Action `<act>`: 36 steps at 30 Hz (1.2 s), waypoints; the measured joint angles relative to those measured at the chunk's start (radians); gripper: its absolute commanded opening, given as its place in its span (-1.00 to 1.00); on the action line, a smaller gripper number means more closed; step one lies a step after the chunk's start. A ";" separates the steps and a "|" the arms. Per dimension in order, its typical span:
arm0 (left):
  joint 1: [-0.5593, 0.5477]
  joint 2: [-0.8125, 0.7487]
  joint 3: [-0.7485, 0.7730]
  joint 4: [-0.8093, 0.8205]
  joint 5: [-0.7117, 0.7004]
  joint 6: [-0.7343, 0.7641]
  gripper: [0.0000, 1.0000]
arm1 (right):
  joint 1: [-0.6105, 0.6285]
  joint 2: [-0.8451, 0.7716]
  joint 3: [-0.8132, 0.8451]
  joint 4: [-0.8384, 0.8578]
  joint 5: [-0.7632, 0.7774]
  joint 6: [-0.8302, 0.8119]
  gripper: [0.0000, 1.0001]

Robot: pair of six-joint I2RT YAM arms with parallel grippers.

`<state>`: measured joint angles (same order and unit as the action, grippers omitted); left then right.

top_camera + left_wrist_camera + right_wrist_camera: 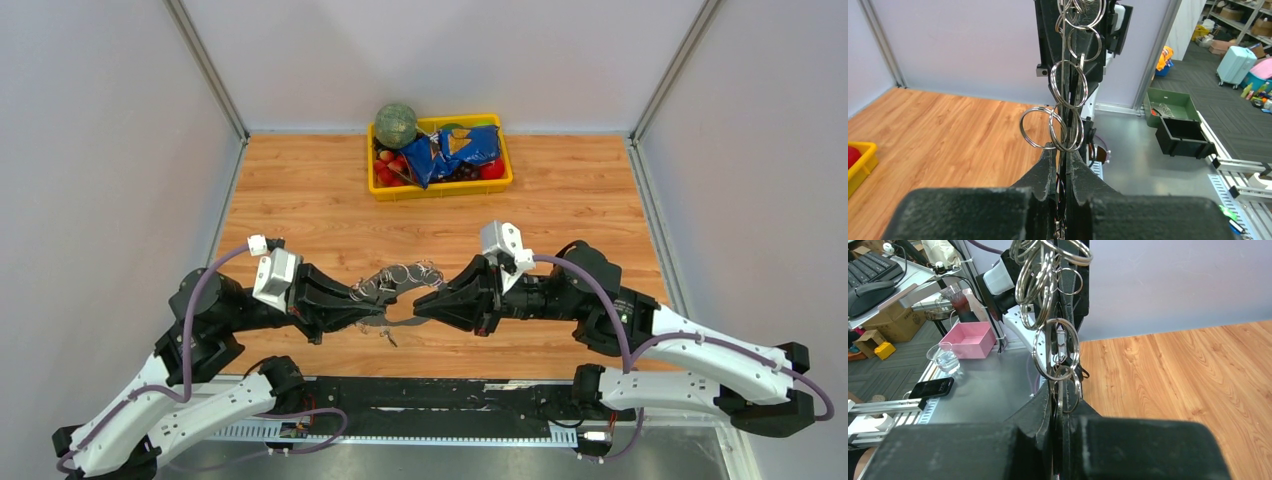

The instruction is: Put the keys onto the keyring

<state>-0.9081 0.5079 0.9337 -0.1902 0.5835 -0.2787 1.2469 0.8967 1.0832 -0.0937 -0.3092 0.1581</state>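
Left gripper [378, 303] and right gripper [425, 303] (black, two-fingered) are being held level, tip to tip; flat grey plate keyring [402, 277], fringed with glossy small rings, is being pinched by both.

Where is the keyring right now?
In the top view the keyring hangs at centre front above the table, its ends pinched by the left fingers and the right fingers.

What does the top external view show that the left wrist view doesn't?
Only top external: the melon and blue bag in the yellow tray. Only left wrist: the green bin and teal suitcase beyond the table. Both: the keyring held between the left end effector and right end effector, each shut on it.
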 measured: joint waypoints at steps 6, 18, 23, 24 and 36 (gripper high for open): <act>0.000 0.008 -0.019 0.002 -0.010 0.006 -0.99 | 0.000 -0.029 -0.001 -0.038 0.061 -0.010 0.16; 0.000 0.004 -0.058 0.021 -0.063 -0.014 -0.99 | 0.000 -0.257 -0.201 -0.129 0.135 0.012 0.33; 0.000 -0.056 -0.227 0.238 -0.112 -0.163 -0.99 | 0.000 -0.294 -0.315 -0.102 0.135 0.094 0.32; 0.000 -0.068 -0.265 0.275 -0.135 -0.199 -0.99 | 0.000 -0.294 -0.326 -0.090 0.134 0.111 0.31; 0.000 -0.203 -0.373 0.389 -0.416 -0.513 -0.99 | 0.000 -0.284 -0.391 0.089 0.184 0.261 0.26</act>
<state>-0.9085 0.3050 0.5606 0.1993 0.1673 -0.7914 1.2469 0.6128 0.6918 -0.0048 -0.1249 0.4194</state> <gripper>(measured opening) 0.063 0.634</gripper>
